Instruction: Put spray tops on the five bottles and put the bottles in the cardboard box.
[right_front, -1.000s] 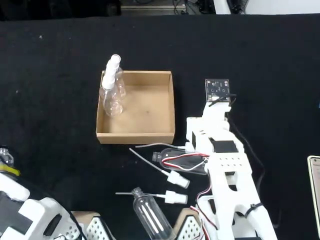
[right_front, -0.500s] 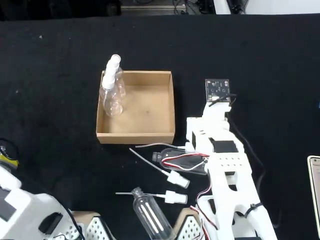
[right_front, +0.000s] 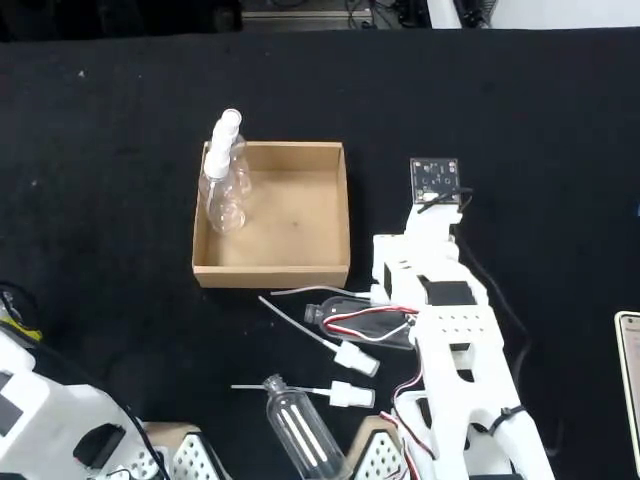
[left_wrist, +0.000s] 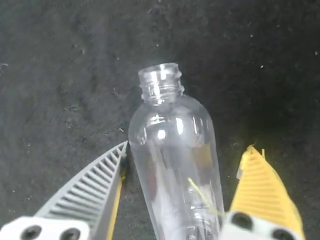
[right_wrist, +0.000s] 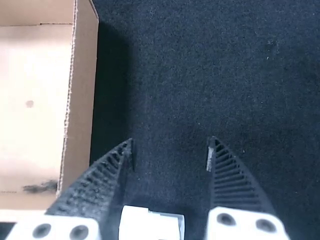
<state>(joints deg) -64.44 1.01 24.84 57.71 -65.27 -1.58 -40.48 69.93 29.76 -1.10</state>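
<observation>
A clear bottle (left_wrist: 175, 150) with no top lies between the fingers of my left gripper (left_wrist: 187, 147), neck pointing away; the grey and yellow fingers are open around it over the black table. That arm (right_front: 50, 425) sits at the near left corner. My right gripper (right_wrist: 170, 145) stands open with nothing in it, over bare cloth beside the wall of the cardboard box (right_wrist: 82, 100). In the box's (right_front: 345, 215) far left corner stand capped bottles (right_front: 222, 190). Two topless bottles (right_front: 355, 320) (right_front: 300, 425) and three spray tops (right_front: 355, 357) (right_front: 350, 395) lie near the front.
The right arm (right_front: 450, 340) stretches from the near edge up beside the box, its cables draped over one lying bottle. Cardboard pieces (right_front: 185, 450) sit at the near edge. A pale object (right_front: 630, 350) lies at the right border. The black cloth is open on the far side and left.
The left arm's body has slid down and left toward the near corner, the bottle still between its fingers. The right arm and the loose bottles have not moved.
</observation>
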